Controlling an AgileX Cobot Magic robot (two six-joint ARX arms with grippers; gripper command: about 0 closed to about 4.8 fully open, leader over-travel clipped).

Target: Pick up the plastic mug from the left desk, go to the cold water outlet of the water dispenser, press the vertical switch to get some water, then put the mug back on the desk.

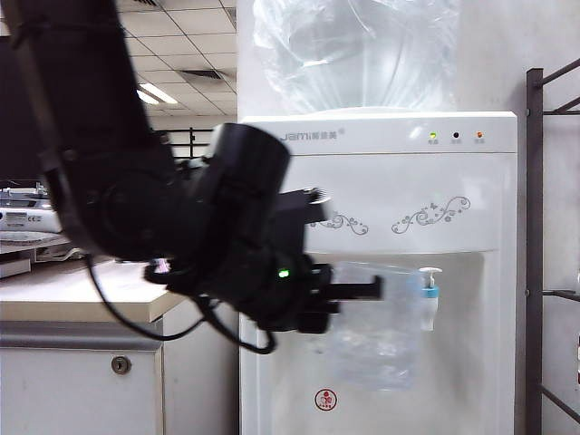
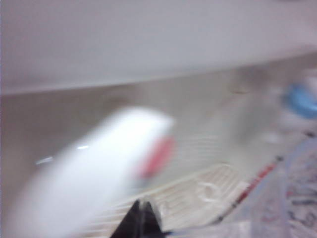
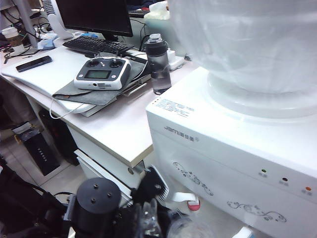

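— What's that black bulk closest to us, on the left?

— The left arm, reaching out over the corner of the left desk [image 1: 63, 290], that beige worktop with the little round lock on its white cabinet front. Its left end effector [image 1: 367, 290] pokes into the recess of the water dispenser [image 1: 435, 190], jaws shut down on the plastic mug [image 1: 376, 331].

— Where's the mug, exactly?

— In the air inside the recess, clear and rippled, its upper edge near the cold water outlet [image 1: 429, 294] with the blue collar. I can't tell whether they touch. The vertical switch [image 1: 430, 272] stands upright on top of that tap.

— Any water in it?

— Can't tell; the plastic is too wavy and blurred to judge.

— And the wrist camera on that arm?

— Mostly smear: a white lever with a red collar [image 2: 99, 183] close up, a blue blob further off, a bit of the mug at the edge.

— The right end effector?

— Not in view. Its camera looks down from above the dispenser, over a remote controller [image 3: 102, 73] and a black-lidded bottle [image 3: 158, 64] on the worktop, with the big clear bottle [image 3: 247, 44] alongside.
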